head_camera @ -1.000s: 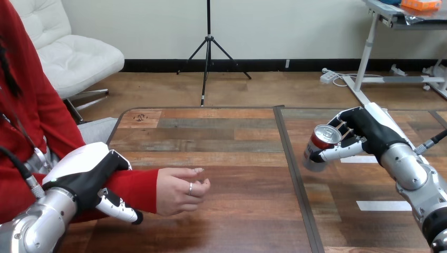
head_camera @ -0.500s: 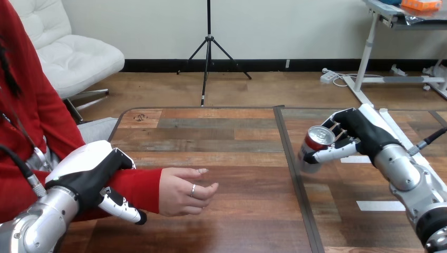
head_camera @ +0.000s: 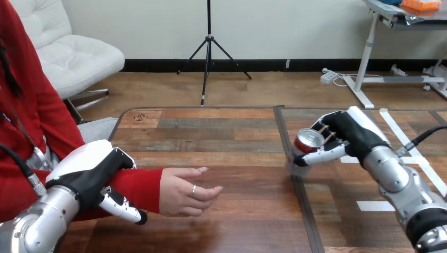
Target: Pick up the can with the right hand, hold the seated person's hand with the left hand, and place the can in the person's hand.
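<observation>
My right hand (head_camera: 352, 135) wrapped round red metal can with silver top (head_camera: 306, 147), aloft right of centre. My left hand (head_camera: 90, 176) clasps person's red-sleeved forearm (head_camera: 138, 185), lower left. Remaining: can into person's open hand (head_camera: 187, 193).

right hand (head_camera: 350, 134) carrying can (head_camera: 305, 145) leftward, person's hand (head_camera: 184, 192) seemingly opened

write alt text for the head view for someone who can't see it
The robot's right hand grips a tilted can near the middle of the wooden table, apart from the person's hand, which rests half open at the left. The robot's left hand is curled round the person's red-sleeved forearm.
</observation>
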Motion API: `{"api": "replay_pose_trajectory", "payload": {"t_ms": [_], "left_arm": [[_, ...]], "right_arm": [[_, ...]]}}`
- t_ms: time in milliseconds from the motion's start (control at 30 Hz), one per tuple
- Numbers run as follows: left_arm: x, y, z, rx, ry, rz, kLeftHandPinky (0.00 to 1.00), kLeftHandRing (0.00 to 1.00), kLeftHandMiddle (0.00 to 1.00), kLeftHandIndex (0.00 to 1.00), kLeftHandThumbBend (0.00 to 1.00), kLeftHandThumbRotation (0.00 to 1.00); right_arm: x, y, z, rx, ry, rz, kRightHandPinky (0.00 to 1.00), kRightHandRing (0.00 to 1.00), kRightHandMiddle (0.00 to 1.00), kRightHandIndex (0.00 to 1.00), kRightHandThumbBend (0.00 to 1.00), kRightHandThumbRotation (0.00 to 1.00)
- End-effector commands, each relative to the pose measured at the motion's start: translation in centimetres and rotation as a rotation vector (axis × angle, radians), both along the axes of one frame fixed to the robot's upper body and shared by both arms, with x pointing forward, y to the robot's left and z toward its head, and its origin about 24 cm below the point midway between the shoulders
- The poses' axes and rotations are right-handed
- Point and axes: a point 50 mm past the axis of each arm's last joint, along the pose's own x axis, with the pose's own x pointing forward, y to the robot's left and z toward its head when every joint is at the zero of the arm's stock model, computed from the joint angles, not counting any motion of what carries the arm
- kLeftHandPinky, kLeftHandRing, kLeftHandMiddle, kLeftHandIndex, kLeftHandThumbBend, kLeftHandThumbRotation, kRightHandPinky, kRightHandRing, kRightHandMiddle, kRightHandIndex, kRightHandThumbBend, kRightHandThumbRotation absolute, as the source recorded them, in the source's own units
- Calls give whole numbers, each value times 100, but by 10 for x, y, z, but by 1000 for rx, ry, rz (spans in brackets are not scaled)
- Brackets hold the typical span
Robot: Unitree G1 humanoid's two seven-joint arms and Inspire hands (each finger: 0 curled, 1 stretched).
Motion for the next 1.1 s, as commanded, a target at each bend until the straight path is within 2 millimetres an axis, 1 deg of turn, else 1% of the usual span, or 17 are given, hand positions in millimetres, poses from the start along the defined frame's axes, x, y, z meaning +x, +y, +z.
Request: {"api": "replay_pose_trajectory", "payload": {"t_ms": [0, 367, 467, 767, 1067], "left_arm": [[31, -32, 81, -60, -383, -146, 18, 23, 31, 35, 82, 0], [36, -39, 82, -79, -406, -160, 16, 22, 30, 34, 80, 0], [37, -40, 82, -85, -411, -161, 16, 22, 30, 34, 80, 0], [42, -48, 84, -89, -426, -167, 16, 22, 30, 34, 80, 0], [47, -53, 86, -127, -430, -173, 17, 23, 31, 34, 77, 0]], "right_arm": [[25, 35, 47, 46, -192, 90, 33, 39, 44, 46, 77, 0], [29, 54, 52, 57, -205, 126, 34, 39, 44, 46, 76, 0], [29, 57, 53, 53, -210, 135, 33, 38, 44, 46, 76, 0], [31, 75, 57, 86, -220, 177, 31, 37, 43, 46, 75, 0], [31, 90, 62, 106, -236, 221, 31, 37, 43, 46, 74, 0]]}}
